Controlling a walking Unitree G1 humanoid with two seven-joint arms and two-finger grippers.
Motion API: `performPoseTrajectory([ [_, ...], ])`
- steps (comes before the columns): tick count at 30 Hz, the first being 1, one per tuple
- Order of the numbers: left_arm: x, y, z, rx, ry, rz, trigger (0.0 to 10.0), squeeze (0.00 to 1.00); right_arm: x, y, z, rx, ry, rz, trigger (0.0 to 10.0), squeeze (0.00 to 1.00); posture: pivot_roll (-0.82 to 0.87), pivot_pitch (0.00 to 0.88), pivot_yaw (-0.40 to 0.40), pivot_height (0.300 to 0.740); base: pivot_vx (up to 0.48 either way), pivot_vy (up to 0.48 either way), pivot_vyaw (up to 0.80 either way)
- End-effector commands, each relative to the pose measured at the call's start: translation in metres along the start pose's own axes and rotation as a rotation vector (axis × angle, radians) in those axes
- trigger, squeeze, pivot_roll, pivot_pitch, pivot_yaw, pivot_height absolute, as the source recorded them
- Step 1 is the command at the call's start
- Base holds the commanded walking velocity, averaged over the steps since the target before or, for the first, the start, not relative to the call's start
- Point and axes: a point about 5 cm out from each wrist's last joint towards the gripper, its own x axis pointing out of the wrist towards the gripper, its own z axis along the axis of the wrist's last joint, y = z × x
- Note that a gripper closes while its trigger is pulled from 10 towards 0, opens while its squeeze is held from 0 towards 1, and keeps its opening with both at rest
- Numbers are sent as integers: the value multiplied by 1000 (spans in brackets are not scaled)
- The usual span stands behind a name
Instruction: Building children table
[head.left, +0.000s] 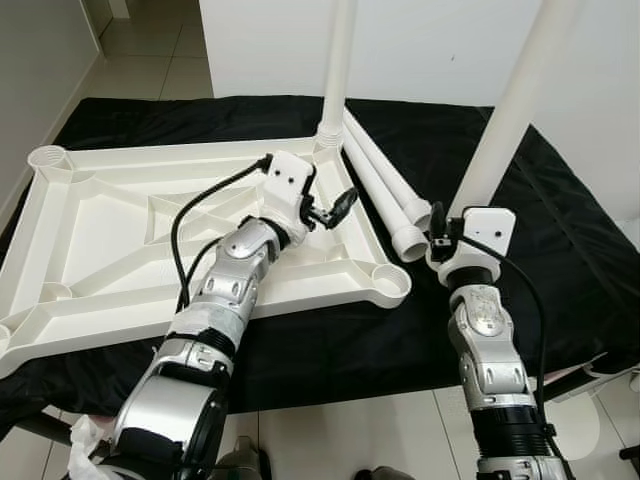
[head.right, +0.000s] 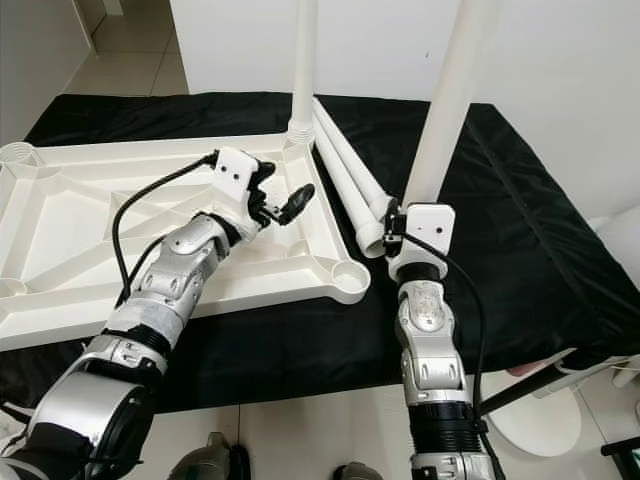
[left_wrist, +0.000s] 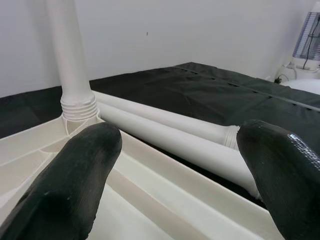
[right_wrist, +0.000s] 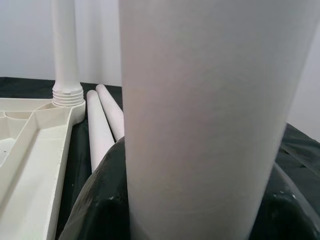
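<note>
A white table top (head.left: 120, 230) lies upside down on a black cloth (head.left: 560, 250). One white leg (head.left: 338, 70) stands upright, screwed into its far right corner socket. Two more legs (head.left: 385, 190) lie side by side on the cloth beside that edge. My left gripper (head.left: 335, 207) hovers open over the table top's inner side near the standing leg, its fingertips (left_wrist: 100, 145) wide apart with nothing between them. My right gripper (head.left: 443, 225) is shut on a fourth leg (head.left: 510, 110), held upright just right of the lying legs; its fingers (right_wrist: 95, 200) wrap the tube (right_wrist: 200, 115).
The near right corner socket (head.left: 388, 280) of the table top is open, as is the far left one (head.left: 48, 157). A white wall (head.left: 440, 40) rises close behind. Tiled floor (head.left: 330, 440) lies below the front edge of the cloth-covered surface.
</note>
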Motion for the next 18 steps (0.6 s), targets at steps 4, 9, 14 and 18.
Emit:
performPoseTrajectory([
  [4,-1,3,-1,9,11,67,10000,0,0,3,-2,-3,9,18,10000,0,72,0,-72,740,0,0,0],
  [9,0,5,1,9,-2,89,10000,0,1,4,-2,-10,12,43,10000,0,79,0,-96,740,0,0,0],
  [14,-1,5,2,7,-8,100,10000,0,3,4,-1,-15,12,57,10000,0,81,0,-109,740,0,0,0],
  [18,-2,5,0,5,-8,106,10000,0,3,5,-1,-16,12,64,10000,0,82,0,-113,740,0,0,0],
])
